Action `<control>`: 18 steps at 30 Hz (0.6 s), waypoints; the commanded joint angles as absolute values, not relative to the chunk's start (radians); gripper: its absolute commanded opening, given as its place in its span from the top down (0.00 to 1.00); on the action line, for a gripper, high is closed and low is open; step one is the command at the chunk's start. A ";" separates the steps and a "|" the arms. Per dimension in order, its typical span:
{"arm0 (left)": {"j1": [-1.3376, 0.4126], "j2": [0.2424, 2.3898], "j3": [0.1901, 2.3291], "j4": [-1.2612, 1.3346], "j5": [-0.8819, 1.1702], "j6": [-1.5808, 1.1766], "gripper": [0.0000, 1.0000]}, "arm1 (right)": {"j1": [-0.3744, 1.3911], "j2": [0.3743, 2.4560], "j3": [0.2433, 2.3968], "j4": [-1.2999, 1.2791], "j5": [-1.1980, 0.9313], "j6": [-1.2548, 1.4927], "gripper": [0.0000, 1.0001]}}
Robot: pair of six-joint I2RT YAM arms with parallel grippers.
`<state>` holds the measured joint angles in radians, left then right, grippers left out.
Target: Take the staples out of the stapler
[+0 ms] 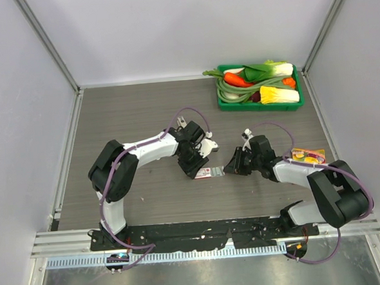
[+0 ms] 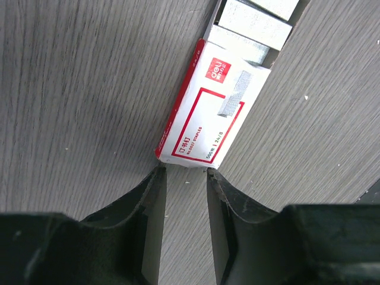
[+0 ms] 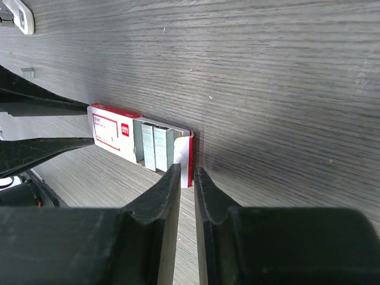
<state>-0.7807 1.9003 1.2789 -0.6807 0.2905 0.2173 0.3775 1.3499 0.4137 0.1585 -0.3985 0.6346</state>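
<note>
A flat red-and-white staple box (image 1: pixel 203 174) lies between both grippers, its tray pulled out with blocks of staples (image 3: pixel 154 148) showing. My left gripper (image 2: pixel 184 171) is closed to the box's width, its fingertips (image 2: pixel 159 173) pinching the corners of the closed end. My right gripper (image 3: pixel 187 168) is nearly shut, with the tray's white end flap (image 3: pixel 185 155) between its tips. A whitish piece (image 3: pixel 18 15) sits at the top left corner of the right wrist view; I cannot tell whether it is the stapler. Near it lies a tiny grey strip (image 3: pixel 27 72), possibly loose staples.
A green tray (image 1: pixel 226 105) of toy vegetables stands at the back right. A yellow packet (image 1: pixel 307 155) lies beside the right arm. Grey walls close in the table on three sides.
</note>
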 commanded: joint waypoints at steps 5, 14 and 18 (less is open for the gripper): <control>-0.785 1.878 1.279 -0.666 0.276 0.226 0.63 | 0.374 1.384 0.402 0.256 -0.425 0.655 0.82; -0.785 1.887 1.287 -0.666 0.281 0.221 0.63 | 0.374 1.399 0.399 0.290 -0.439 0.675 0.87; -0.785 1.891 1.295 -0.663 0.284 0.222 0.63 | 0.382 1.402 0.397 0.302 -0.442 0.687 0.88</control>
